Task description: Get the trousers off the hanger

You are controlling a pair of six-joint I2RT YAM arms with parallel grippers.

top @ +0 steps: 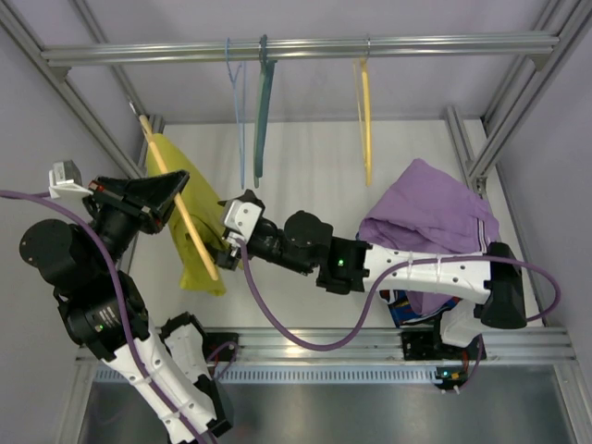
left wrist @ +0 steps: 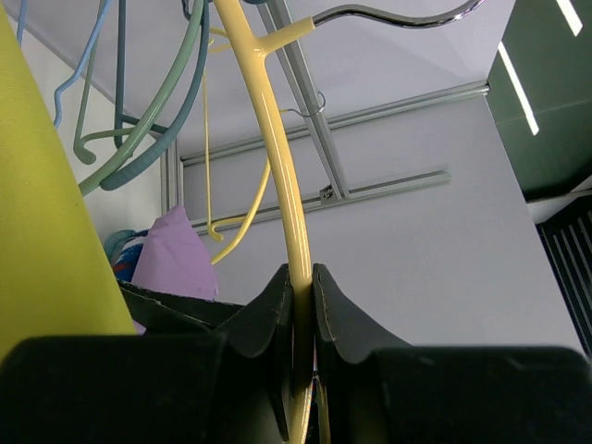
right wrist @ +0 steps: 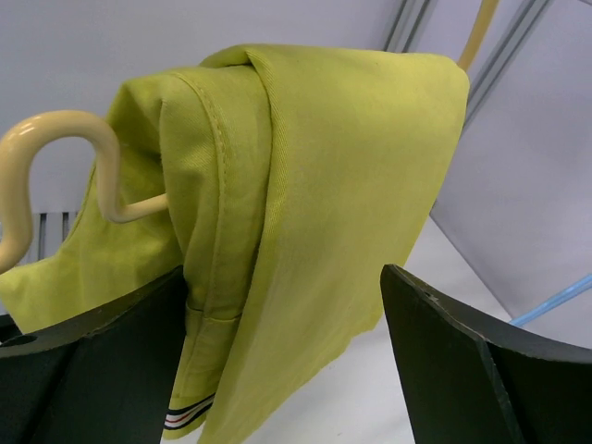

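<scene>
Two robot arms work a hanger [top: 199,248] held aloft above the white tabletop [top: 314,157]. The left arm's jaws are clamped tight on its thin yellow arm, with the metal hook [left wrist: 398,14] beyond them. The mustard trousers [right wrist: 342,166] drape folded over the hanger and hang down both sides. They sit between the right arm's jaws, which stand wide apart on either side of the cloth without pinching it. Seen from above, the hanger's long axis runs diagonally from far left to near right, hook end farthest from the arms. A purple garment [top: 430,213] lies to the right.
</scene>
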